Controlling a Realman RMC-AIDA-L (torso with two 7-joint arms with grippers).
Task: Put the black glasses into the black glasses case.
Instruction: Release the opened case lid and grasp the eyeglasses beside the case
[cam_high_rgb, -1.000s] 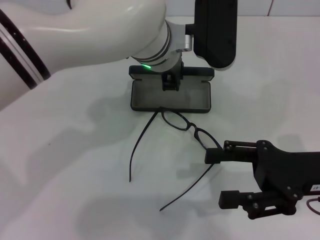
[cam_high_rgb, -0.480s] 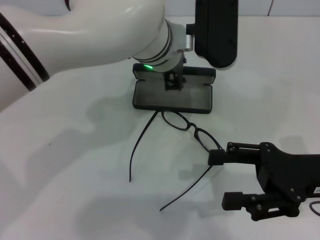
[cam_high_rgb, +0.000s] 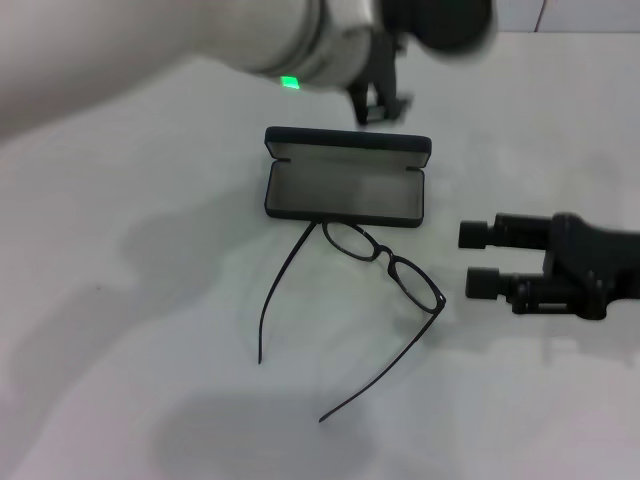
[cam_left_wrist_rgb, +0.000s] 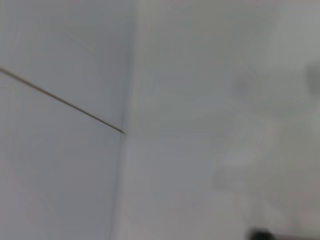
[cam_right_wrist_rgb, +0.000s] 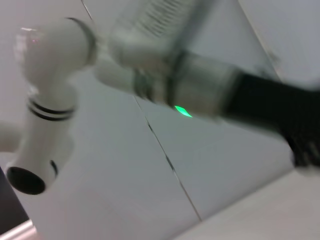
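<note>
The black glasses (cam_high_rgb: 383, 262) lie unfolded mid-frame on the white surface (cam_high_rgb: 120, 300), one corner touching the open black glasses case (cam_high_rgb: 345, 185), ungrasped; the right gripper (cam_high_rgb: 478, 260), fingers widely parted and empty at right, must close in, while the left gripper (cam_high_rgb: 375, 98) hovers at the top, state unclear.

A robot test lab, it seems: a bare white bench (cam_high_rgb: 120, 300) carries only a staged prop or two, plain pale panelled walls (cam_right_wrist_rgb: 125, 165) with thin seams stand behind, and a white jointed robot arm (cam_right_wrist_rgb: 50, 100) reaches across.
</note>
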